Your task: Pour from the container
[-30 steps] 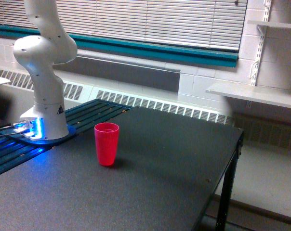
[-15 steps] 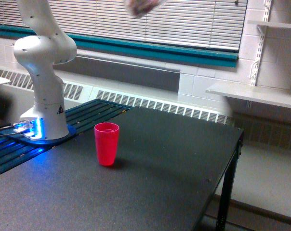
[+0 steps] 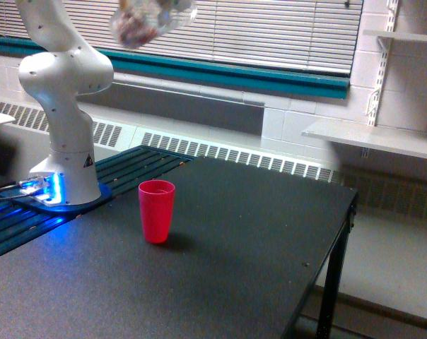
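Exterior view: clear container [image 3: 139, 25] of candies, top left, tilted; light, thin-walled, grip mid-body. Claw state: cannot tell.

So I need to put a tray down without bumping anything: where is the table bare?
The table is bare from the red cup across to its edge on the exterior view's right, and in front of the cup. It is crowded only at the back on the exterior view's left, by the robot base.
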Available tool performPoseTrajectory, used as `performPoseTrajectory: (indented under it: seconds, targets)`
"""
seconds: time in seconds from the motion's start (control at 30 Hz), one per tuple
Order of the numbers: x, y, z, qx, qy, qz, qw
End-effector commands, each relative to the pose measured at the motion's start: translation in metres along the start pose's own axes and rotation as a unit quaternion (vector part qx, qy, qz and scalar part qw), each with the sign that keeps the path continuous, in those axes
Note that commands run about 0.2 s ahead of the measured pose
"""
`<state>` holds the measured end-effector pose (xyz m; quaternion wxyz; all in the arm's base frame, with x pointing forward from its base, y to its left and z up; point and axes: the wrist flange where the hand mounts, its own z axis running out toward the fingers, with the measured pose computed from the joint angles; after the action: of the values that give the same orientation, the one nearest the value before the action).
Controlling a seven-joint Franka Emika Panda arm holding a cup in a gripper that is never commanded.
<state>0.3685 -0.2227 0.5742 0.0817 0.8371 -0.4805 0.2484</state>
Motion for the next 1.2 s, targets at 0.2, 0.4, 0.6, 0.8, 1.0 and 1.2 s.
performPoseTrajectory:
  seconds: [0.2,0.4,0.6,0.8,1.0,1.2]
  targets:
    - [-0.052,0.011,0.09,-0.067,-0.04,-0.077,0.9939]
    - [-0.09,0.023,0.134,-0.105,-0.066,-0.115,0.9856]
    - [-0.13,0.037,0.166,-0.126,-0.092,-0.141,0.9776]
    - [-0.173,0.056,0.191,-0.144,-0.118,-0.163,0.969]
    - [-0.206,0.067,0.201,-0.15,-0.132,-0.168,0.9652]
    - [-0.202,0.068,0.198,-0.148,-0.105,-0.159,0.9704]
